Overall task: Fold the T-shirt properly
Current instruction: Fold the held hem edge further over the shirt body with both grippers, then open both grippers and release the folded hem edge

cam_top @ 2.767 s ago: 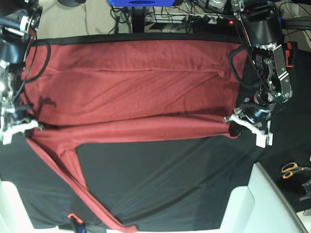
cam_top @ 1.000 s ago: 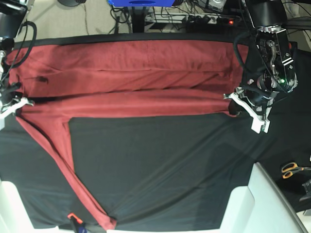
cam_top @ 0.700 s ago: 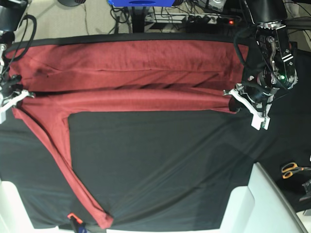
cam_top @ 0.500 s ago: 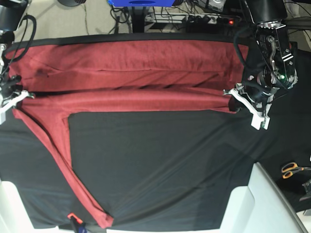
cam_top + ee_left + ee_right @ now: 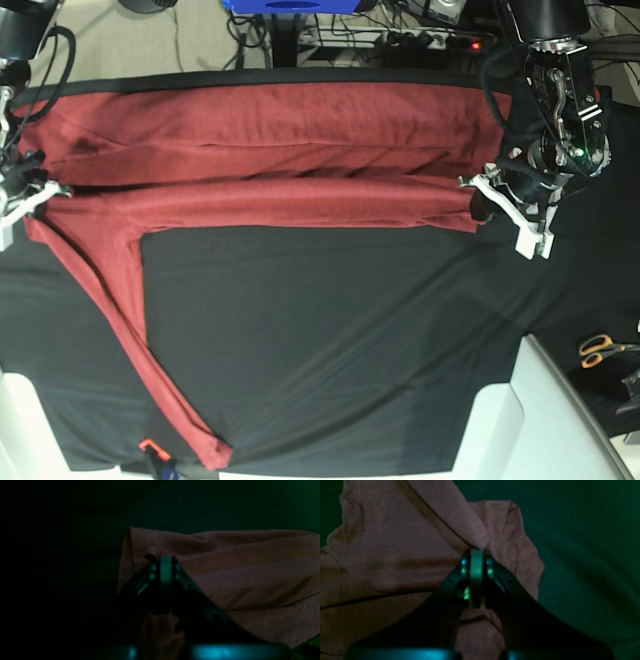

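Both arms reach wide apart, left fingers (image 5: 478,204) and right fingers (image 5: 45,190) pinched closed.

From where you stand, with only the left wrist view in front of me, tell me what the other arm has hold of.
Observer: The right gripper is shut on the T-shirt, pinching a bunched edge.
Operator: Report where the loose sleeve lies.
Observer: It trails diagonally over the black cloth toward the table's near edge in the base view.
Operator: Confirm my side against the base view.
Observer: The left gripper holds the opposite end of the folded-over edge, pulled fairly straight between both arms.
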Action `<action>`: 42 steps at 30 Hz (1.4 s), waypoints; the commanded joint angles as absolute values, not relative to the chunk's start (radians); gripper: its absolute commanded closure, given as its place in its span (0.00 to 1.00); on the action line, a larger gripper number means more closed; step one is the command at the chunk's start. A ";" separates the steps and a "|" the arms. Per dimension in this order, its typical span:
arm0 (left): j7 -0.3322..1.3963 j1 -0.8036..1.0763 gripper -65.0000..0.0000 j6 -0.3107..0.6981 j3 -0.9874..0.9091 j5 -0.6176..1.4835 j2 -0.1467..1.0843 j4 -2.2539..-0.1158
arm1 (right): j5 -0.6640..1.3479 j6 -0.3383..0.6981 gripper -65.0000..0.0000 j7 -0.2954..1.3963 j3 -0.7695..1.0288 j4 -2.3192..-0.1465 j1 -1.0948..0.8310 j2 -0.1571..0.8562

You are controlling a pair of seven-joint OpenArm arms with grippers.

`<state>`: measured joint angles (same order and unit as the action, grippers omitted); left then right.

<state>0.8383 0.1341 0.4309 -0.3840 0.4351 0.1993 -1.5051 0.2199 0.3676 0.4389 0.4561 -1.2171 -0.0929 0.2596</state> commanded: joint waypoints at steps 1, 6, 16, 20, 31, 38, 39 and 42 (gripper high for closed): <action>0.819 0.124 1.00 0.435 -0.377 0.444 0.209 -1.520 | 0.223 0.366 1.00 0.420 0.458 -1.230 -0.084 0.277; 0.817 0.124 1.00 0.433 -0.317 0.424 0.222 -1.511 | 0.223 0.366 1.00 0.421 0.460 -1.230 -0.084 0.275; 0.816 0.122 1.00 0.433 -0.315 0.346 0.219 -1.481 | 0.223 0.366 1.00 0.456 0.464 -1.231 -0.084 0.249; 0.816 0.122 1.00 0.433 -0.315 0.346 0.219 -1.481 | 0.223 0.366 1.00 0.456 0.464 -1.231 -0.084 0.249; 0.816 0.120 1.00 0.433 -0.315 0.344 0.220 -1.481 | 0.222 0.328 1.00 0.456 0.466 -1.230 -0.085 0.249; 0.816 0.120 1.00 0.433 -0.315 0.344 0.220 -1.481 | 0.222 0.323 1.00 0.460 0.464 -1.221 -0.085 0.242; 0.816 0.119 1.00 0.433 -0.315 0.344 0.220 -1.481 | 0.222 0.323 1.00 0.460 0.464 -1.213 -0.085 0.242; 0.816 0.108 1.00 0.433 -0.315 0.344 0.222 -1.481 | 0.222 0.323 1.00 0.460 0.463 -1.194 -0.084 0.240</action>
<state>0.8310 0.1204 0.4305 -0.3126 0.3370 0.2062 -1.4658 0.2184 0.3252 0.4778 0.4583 -1.1809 -0.0956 0.2237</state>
